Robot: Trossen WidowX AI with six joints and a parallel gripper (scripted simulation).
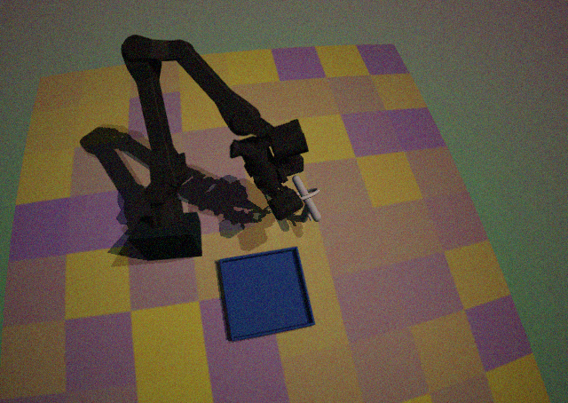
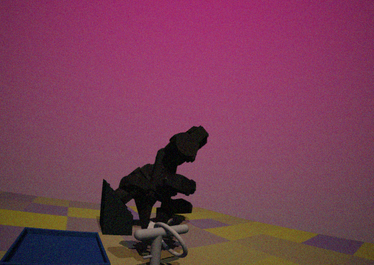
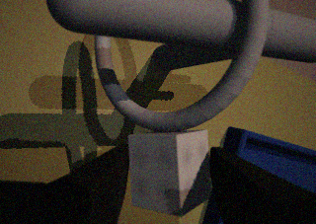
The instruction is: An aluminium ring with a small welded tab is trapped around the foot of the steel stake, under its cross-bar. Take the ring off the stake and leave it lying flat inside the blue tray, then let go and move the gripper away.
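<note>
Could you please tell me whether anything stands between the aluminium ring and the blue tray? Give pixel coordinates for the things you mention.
Yes: the grey steel cross-bar point(image 1: 312, 211) point(image 2: 145, 233) point(image 3: 143, 14) passes through the tilted aluminium ring point(image 1: 313, 193) point(image 2: 183, 246) point(image 3: 170, 120), so it still has to come off the bar.

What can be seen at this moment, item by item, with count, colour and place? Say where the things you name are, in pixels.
ring: one, pale grey, tilted and looped around the cross-bar point(image 1: 299, 185) point(image 2: 144, 233) point(image 3: 143, 14)
tab: one, pale grey block on the ring point(image 1: 315, 191) point(image 2: 183, 246) point(image 3: 168, 120), between the tool's fingers
stake: one, grey, upright beneath its cross-bar point(image 2: 155, 250)
tray: one, blue, on the checkered surface near the arm's base point(image 1: 306, 288) point(image 2: 104, 250) point(image 3: 281, 157)
checkered surface: one, yellow, purple and pinkish tan, under everything point(image 1: 390, 280) point(image 2: 256, 250) point(image 3: 30, 51)
arm: one, black, reaching from its base to the stake point(image 1: 153, 100) point(image 2: 163, 162)
tool: one, black, shut on the tab point(image 3: 170, 172)
</note>
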